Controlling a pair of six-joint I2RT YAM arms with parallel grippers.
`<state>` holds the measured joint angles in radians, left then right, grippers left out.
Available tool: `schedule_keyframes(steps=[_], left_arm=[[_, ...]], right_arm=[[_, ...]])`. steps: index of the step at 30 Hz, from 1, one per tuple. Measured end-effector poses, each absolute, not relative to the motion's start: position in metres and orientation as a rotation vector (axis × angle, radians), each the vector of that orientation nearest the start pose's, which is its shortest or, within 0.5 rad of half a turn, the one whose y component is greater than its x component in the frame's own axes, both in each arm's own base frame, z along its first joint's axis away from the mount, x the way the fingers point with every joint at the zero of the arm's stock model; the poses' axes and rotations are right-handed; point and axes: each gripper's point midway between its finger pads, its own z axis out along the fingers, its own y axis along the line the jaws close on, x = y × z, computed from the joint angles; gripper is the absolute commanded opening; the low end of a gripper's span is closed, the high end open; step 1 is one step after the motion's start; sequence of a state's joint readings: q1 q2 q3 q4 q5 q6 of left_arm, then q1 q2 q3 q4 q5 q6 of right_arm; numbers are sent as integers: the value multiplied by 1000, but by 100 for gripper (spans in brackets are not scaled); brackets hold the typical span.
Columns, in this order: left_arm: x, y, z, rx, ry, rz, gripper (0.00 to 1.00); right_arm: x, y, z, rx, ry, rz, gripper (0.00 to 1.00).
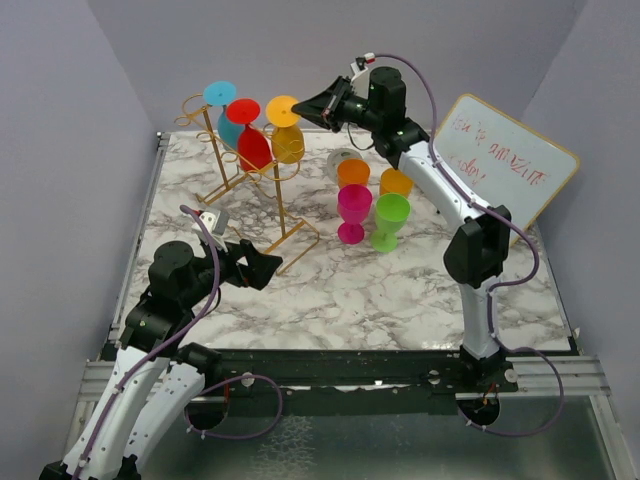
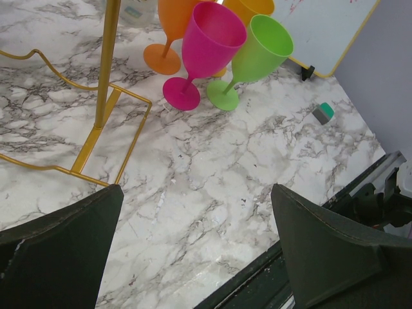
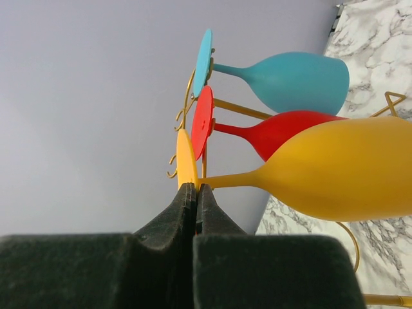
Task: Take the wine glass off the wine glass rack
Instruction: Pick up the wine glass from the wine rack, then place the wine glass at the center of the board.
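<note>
three wine glasses hang bowl-down on the wine glass rack (image 1: pixel 278 205): blue glass (image 1: pixel 230 125), red glass (image 1: pixel 252 145) and yellow glass (image 1: pixel 288 140). the yellow one is on the side of the rack nearest the right arm (image 1: pixel 440 185), its foot held by that arm. it looks like light, stiff, smooth plastic, unlikely to shatter but apt to slip. the thin stem just under the foot seems the surest hold, since the bowl is wide.

the right arm's jaws are pressed together on the edge of the yellow foot. the left arm (image 1: pixel 175 285) has its jaws spread wide and empty near the rack's base.

the red glass hangs close beside the yellow and could be knocked, and the wire rack looks light enough to shift or tip. beside the rack, on the right arm's side, an orange glass (image 1: pixel 353 172), a second orange glass (image 1: pixel 396 182), a pink glass (image 1: pixel 353 210) and a green glass (image 1: pixel 390 218) stand upright on the tabletop (image 1: pixel 380 290). a whiteboard (image 1: pixel 505 165) sits beyond them.
</note>
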<state>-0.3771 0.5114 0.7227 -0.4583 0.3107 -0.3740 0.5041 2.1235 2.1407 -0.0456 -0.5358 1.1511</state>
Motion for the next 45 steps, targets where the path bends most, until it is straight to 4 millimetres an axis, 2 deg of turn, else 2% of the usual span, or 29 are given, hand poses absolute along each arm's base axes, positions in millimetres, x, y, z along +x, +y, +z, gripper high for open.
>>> schedule_keyframes(steps=[6, 11, 17, 22, 27, 31, 36, 41, 45], left_arm=[[195, -151, 258, 231, 1869, -806, 99], [196, -151, 258, 230, 1873, -806, 99], [197, -151, 264, 230, 1863, -808, 99], [195, -155, 267, 232, 1855, -842, 99], [194, -161, 282, 235, 1796, -894, 99], [193, -165, 303, 243, 1712, -938, 99], [193, -172, 317, 250, 1662, -992, 99], [192, -179, 326, 254, 1626, -1054, 99], [188, -187, 333, 273, 1588, -1133, 99]], right_arm=[[469, 390, 389, 89, 1859, 1613, 1], [455, 370, 408, 48, 1807, 1518, 1], [429, 328, 436, 0, 1697, 1332, 1], [395, 284, 431, -11, 1609, 1157, 1], [369, 259, 428, -133, 1542, 1017, 1], [345, 250, 427, -245, 1509, 959, 1], [310, 250, 422, -394, 1484, 988, 1], [273, 259, 398, -546, 1491, 1100, 1], [253, 268, 382, -653, 1500, 1189, 1]])
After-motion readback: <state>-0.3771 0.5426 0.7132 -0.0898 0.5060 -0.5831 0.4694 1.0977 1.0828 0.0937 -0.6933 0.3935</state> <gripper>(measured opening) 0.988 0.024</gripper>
